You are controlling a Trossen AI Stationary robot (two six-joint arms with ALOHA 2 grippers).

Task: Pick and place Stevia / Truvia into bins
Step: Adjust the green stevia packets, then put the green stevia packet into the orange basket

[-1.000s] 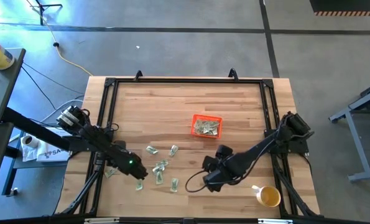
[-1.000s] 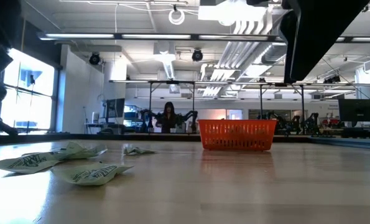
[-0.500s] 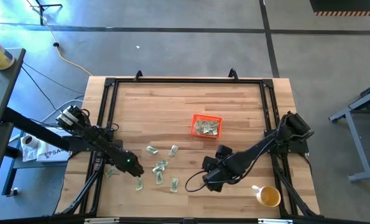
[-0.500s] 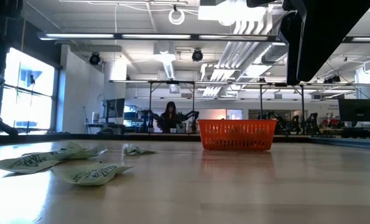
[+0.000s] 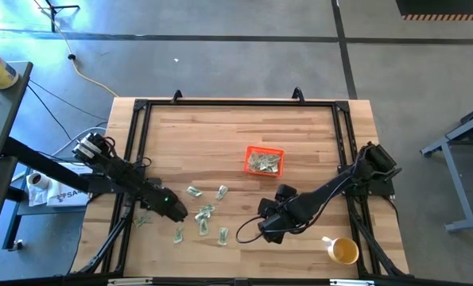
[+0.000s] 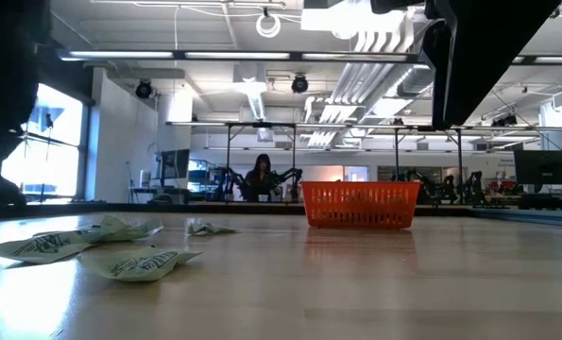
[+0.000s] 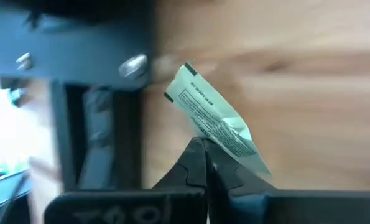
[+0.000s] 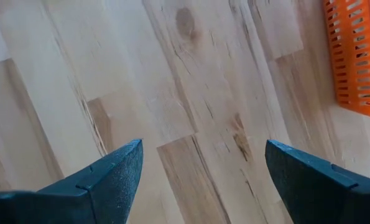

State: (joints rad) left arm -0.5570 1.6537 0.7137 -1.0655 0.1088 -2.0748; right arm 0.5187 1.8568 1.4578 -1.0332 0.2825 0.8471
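Observation:
Several pale green-and-white Stevia sachets (image 5: 204, 212) lie flat on the wooden table, near its near-left part; the low view shows some of them (image 6: 139, 264). The orange bin (image 5: 263, 161) stands right of the middle with sachets inside. My left gripper (image 5: 175, 211) hovers at the left side of the scattered sachets, shut on one sachet (image 7: 212, 118). My right gripper (image 5: 266, 231) is open over bare wood, on the near side of the bin; its wrist view shows the bin's wall (image 8: 359, 62). My left gripper pinches one sachet by one end (image 7: 225, 140) between its two fingertips (image 7: 197, 158). The rest of the sachet sticks out past the fingertips, a little crumpled. It appears lifted clear of the table, near the black frame rail.
A yellow cup (image 5: 343, 251) stands at the near right corner. A black metal frame (image 5: 133, 151) runs round the tabletop. Bare wood lies between the sachets and the bin, and across the far half of the table.
My left gripper has shifted a little away from the table's near edge, with the sachet in its fingers. The loose sachets, the bin and my right arm have kept still.

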